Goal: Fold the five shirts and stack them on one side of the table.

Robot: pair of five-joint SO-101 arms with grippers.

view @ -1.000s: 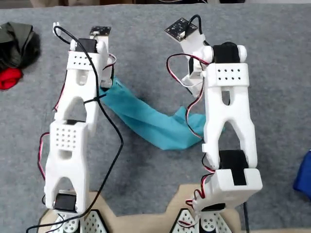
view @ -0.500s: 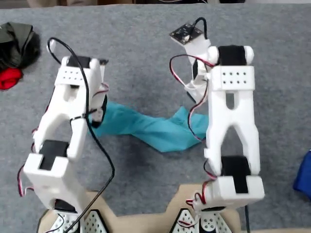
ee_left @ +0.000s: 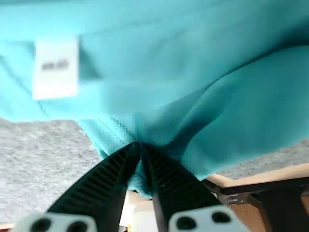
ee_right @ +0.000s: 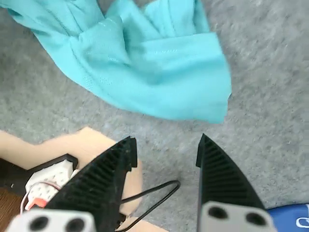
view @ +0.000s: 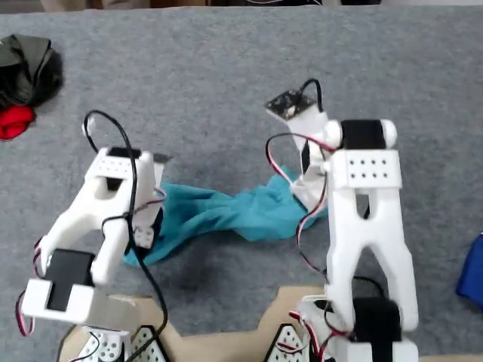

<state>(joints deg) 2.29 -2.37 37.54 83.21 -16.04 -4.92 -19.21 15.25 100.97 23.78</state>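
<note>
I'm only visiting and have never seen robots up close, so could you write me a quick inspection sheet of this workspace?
Surface: grey felt-like table cover, lying flat.
Job's things: teal shirt bunched between the arms; blue fabric at one table edge; dark garment and red garment heaped in a far corner.
Clutter: nothing seen.
Hands: left hand shut on the teal shirt; right hand open above the shirt's edge, holding nothing.
Cables: black cable looped over the left arm; red and white wires along the right arm.
Surroundings: tan board under the arm bases.
</note>
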